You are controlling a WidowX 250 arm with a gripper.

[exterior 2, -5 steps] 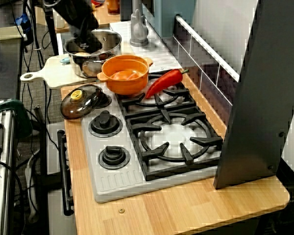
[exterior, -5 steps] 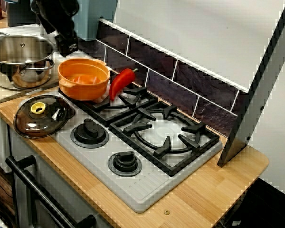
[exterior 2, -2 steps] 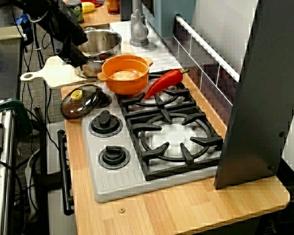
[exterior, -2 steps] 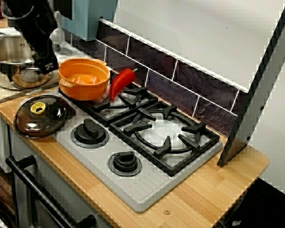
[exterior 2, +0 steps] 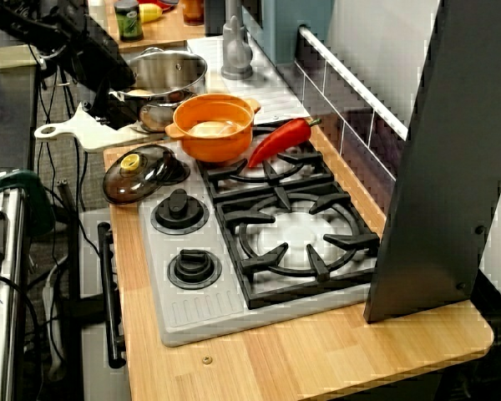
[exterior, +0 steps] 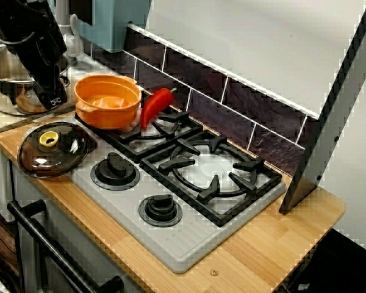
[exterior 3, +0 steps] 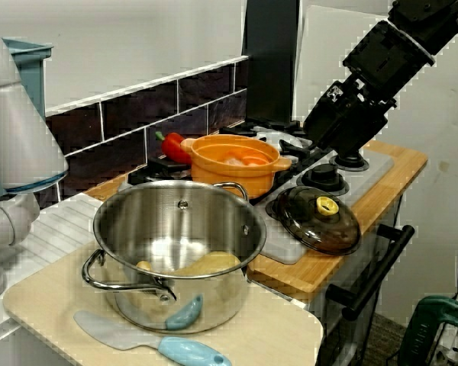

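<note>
Wooden counter (exterior: 262, 244), glass lid (exterior: 52, 149) lying flat, knob (exterior: 48, 138) pointing up, fingers (exterior: 53, 97) hovering near

Red pepper (exterior: 157, 105) on stove (exterior: 171, 241) — spatula (exterior 3: 156, 341) apart

From here the dark end effector (exterior: 51, 97) is one black mass, its jaws unreadable, the arm covers part of the steel pot (exterior: 9, 101), and the orange pot (exterior 3: 233, 164) sits beside the red pepper (exterior 3: 170, 147)
</note>
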